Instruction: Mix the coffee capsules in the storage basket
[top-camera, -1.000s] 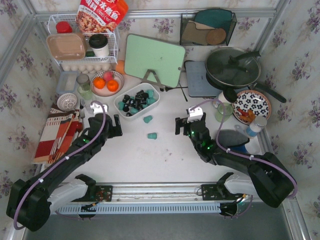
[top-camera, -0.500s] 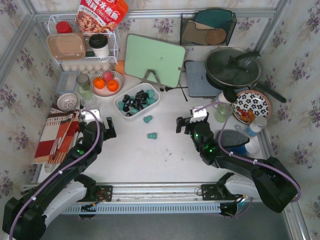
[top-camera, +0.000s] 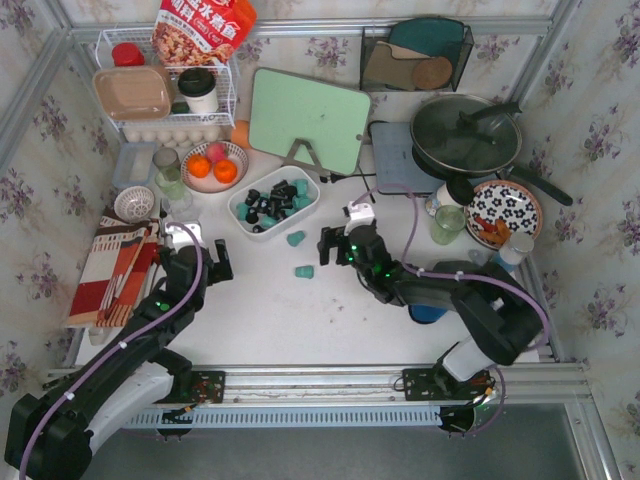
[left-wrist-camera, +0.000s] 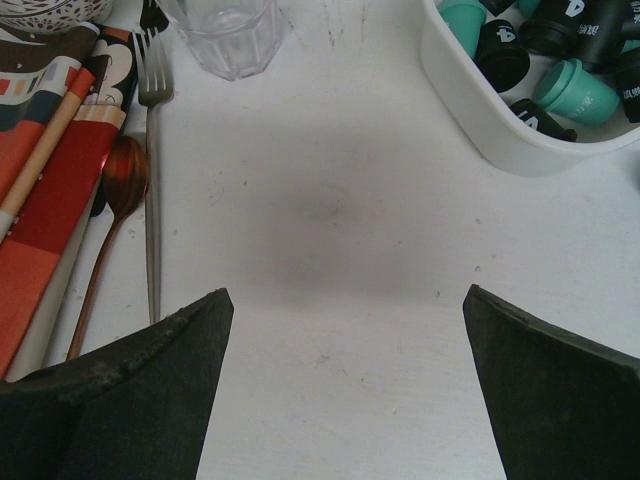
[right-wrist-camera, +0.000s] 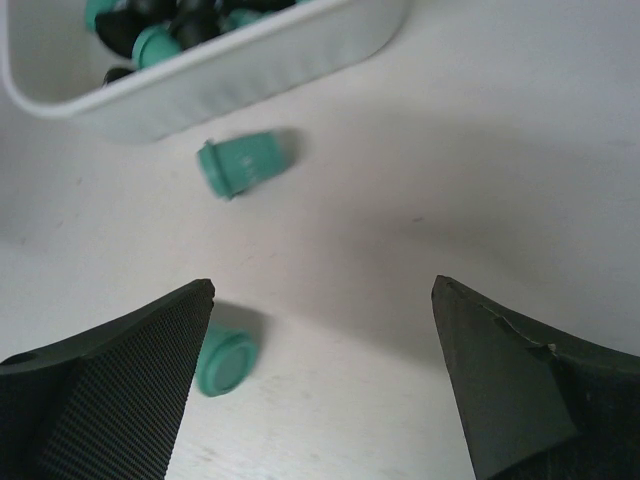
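**Overhead view:** The storage basket (top-camera: 313, 207) sits upper centre-left and holds mixed teal and black coffee capsules (top-camera: 268, 203). One loose teal capsule (top-camera: 296, 238) lies just below its lower rim, and a second loose capsule (top-camera: 304, 271) lies farther down on bare tabletop. The left gripper (top-camera: 195, 252) is spread wide and holds nothing; it sits lower left of the basket beside a striped cloth (top-camera: 110, 270). The right gripper (top-camera: 331, 249) is likewise wide and empty, just right of the loose capsules.

**Left wrist view:** The basket wall is at upper right. A glass (left-wrist-camera: 225, 35) stands at the top edge, and a fork (left-wrist-camera: 152, 180) and spoon (left-wrist-camera: 120, 190) run along the left. Bare tabletop shows between the fingers (left-wrist-camera: 120, 400).

**Right wrist view:** The basket rim runs across the top. One capsule lies on its side below it, and the other is just beside the left finger.
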